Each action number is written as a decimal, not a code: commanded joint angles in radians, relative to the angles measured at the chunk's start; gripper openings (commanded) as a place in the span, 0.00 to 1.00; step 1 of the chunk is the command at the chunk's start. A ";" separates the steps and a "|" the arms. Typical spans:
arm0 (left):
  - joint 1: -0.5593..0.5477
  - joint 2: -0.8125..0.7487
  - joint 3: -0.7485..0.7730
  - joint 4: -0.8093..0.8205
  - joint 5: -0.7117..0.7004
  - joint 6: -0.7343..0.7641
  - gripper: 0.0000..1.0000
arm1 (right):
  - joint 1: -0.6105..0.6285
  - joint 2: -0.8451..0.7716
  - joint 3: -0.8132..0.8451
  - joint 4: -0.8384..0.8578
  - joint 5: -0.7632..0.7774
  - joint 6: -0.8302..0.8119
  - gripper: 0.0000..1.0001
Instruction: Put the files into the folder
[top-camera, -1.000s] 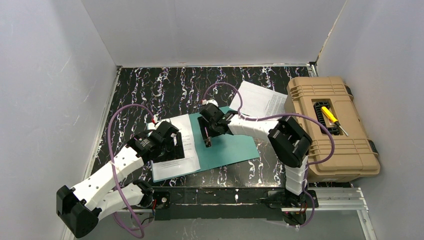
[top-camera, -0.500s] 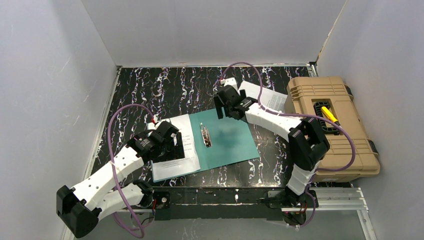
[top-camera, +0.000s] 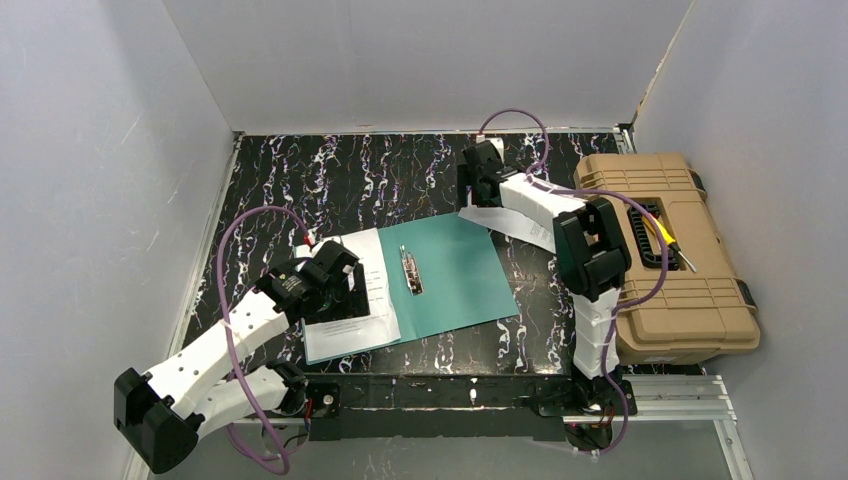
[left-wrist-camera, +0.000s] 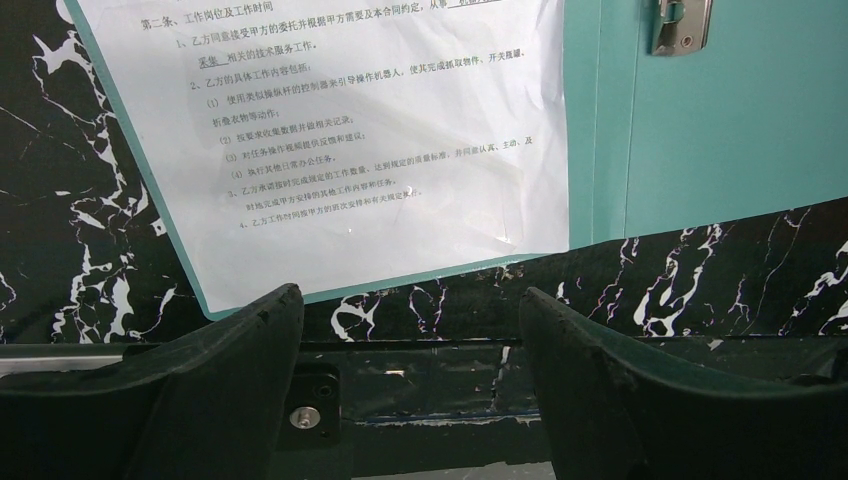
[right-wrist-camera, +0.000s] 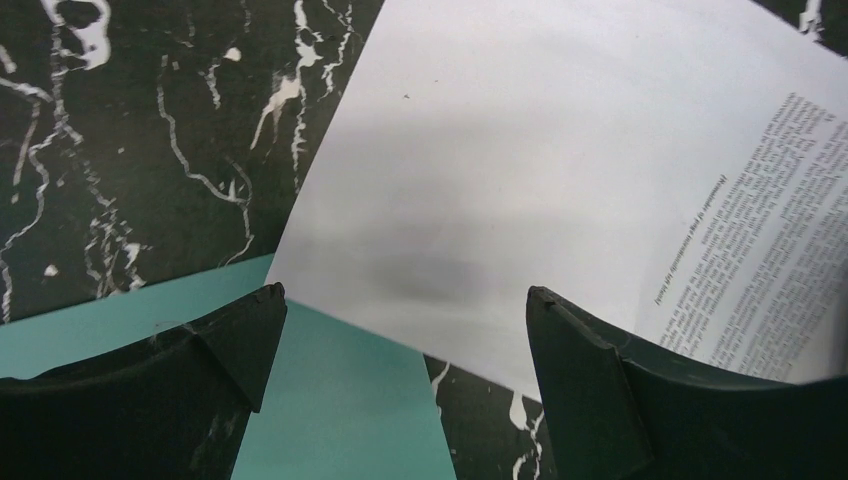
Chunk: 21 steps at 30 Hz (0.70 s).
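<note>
The teal folder (top-camera: 455, 285) lies open at the table's middle, its metal clip (top-camera: 411, 272) on the spine. One printed sheet (top-camera: 375, 260) lies on its left half; it also shows in the left wrist view (left-wrist-camera: 350, 130) beside the folder's bare teal (left-wrist-camera: 720, 130). My left gripper (top-camera: 343, 298) is open and empty just above that sheet's near part (left-wrist-camera: 410, 310). A second printed sheet (top-camera: 525, 222) lies off the folder's far right corner. My right gripper (top-camera: 479, 192) hovers open and empty over its left corner (right-wrist-camera: 405, 300), where the sheet (right-wrist-camera: 560, 170) meets the folder's corner (right-wrist-camera: 340, 400).
A tan toolbox (top-camera: 690, 290) stands at the right edge with a yellow screwdriver (top-camera: 662, 235) in its lid recess. White walls close in the left, back and right. A metal rail (top-camera: 470, 392) runs along the near edge.
My right arm has swung from above the folder's clip to the back right, over the far sheet's corner. The left arm and the sheets have not moved.
</note>
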 joint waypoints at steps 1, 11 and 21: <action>-0.003 0.014 0.034 -0.023 -0.036 0.012 0.78 | -0.006 0.055 0.086 0.011 -0.047 0.054 0.99; -0.003 0.038 0.048 -0.019 -0.040 0.032 0.78 | -0.024 0.161 0.159 -0.009 -0.032 0.066 0.99; -0.003 0.067 0.069 -0.013 -0.041 0.049 0.78 | -0.032 0.191 0.121 -0.008 -0.010 0.033 0.87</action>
